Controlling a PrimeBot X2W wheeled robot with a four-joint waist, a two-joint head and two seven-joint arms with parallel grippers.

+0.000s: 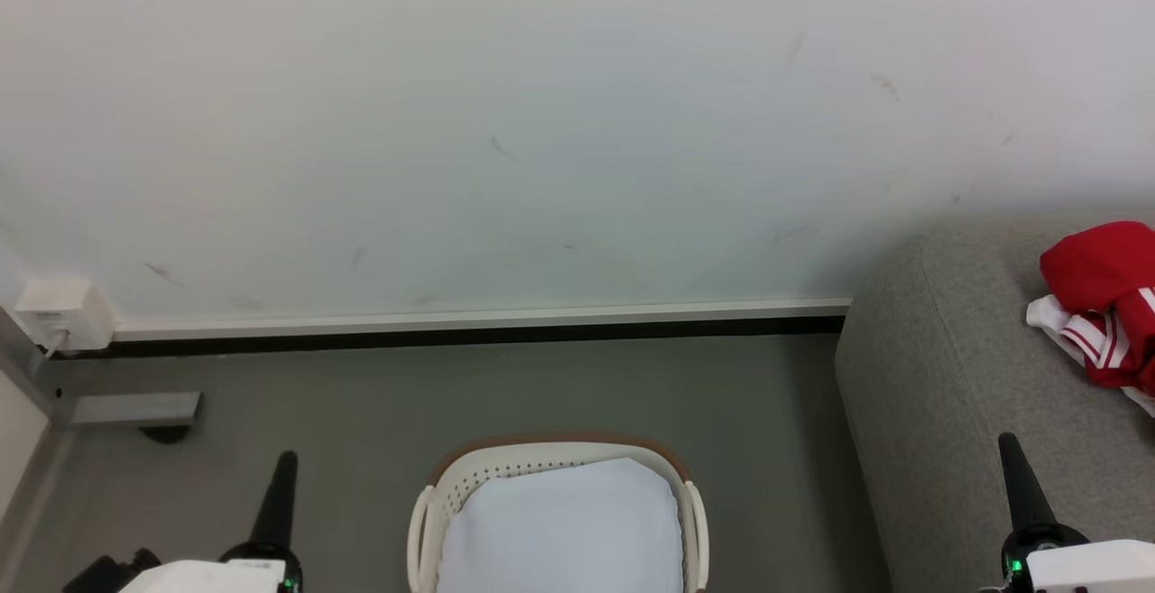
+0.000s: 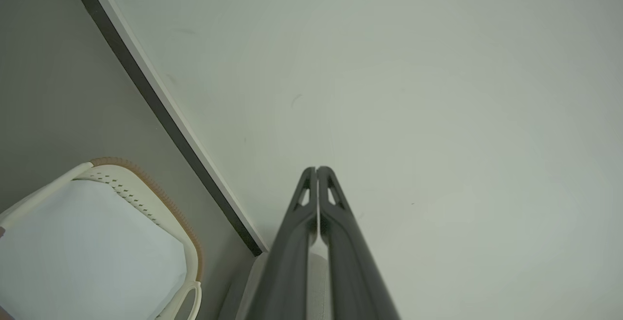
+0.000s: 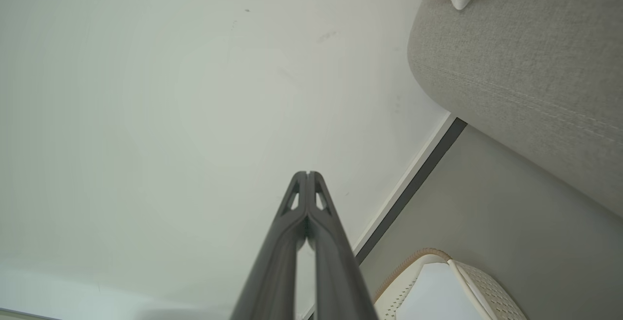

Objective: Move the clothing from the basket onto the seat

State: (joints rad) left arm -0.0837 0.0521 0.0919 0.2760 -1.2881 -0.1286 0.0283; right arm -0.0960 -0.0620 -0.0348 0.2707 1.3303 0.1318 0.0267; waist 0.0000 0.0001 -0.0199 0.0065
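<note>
Head view: clothing (image 1: 1103,297) beyond right gripper (image 1: 1009,441).

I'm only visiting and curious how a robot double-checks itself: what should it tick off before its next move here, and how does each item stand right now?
1. Bright red-and-white garments lying on the large light grey fabric sofa: ok.
2. Oval white plastic basket with brown rim free of garments: ok where visible, just a pale flat sheet; its near end is cut off.
3. Whole pile securely on the sofa: cannot tell, the picture edge cuts it.
4. Left gripper shut and empty: ok.
5. Right gripper shut and empty: ok.
</note>
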